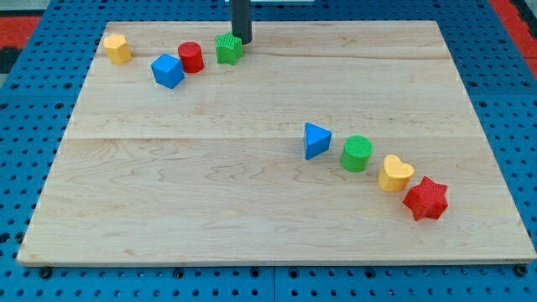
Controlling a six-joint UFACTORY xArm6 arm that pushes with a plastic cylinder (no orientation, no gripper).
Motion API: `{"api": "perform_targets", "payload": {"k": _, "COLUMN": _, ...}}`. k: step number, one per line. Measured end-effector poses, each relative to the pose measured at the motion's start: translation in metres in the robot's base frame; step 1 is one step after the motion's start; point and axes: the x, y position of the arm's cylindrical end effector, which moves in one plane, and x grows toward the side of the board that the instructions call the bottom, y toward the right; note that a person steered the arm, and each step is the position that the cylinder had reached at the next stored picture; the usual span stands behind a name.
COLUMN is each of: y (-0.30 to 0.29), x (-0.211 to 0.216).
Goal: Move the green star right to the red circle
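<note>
Eight blocks on our wooden board (pixel 210 210). Upper left row: yellow block (pixel 117 49), blue cube (pixel 167 70), red circle (pixel 191 57), green star (pixel 228 48) just right of it. My tip (pixel 242 40) touches the star's right edge; a bare rod, nothing to open, holding nothing. Lower right: blue triangle (pixel 315 140), green circle (pixel 357 153), yellow heart (pixel 394 174), red star (pixel 426 199).

The bench (pixel 252 210) is pale striped wood on blue pegboard (pixel 25 101). My tip (pixel 242 40) is dark. The star (pixel 228 48) is green, the circle (pixel 190 57) red.
</note>
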Motion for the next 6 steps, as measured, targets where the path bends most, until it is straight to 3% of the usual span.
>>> {"api": "perform_targets", "payload": {"k": 1, "y": -0.015, "x": -0.004}}
{"api": "perform_targets", "payload": {"k": 2, "y": -0.043, "x": -0.036}}
{"api": "perform_targets", "payload": {"k": 3, "y": -0.163, "x": -0.037}}
{"api": "perform_targets", "payload": {"k": 4, "y": -0.223, "x": -0.016}}
{"api": "perform_targets", "payload": {"k": 6, "y": -0.223, "x": 0.044}}
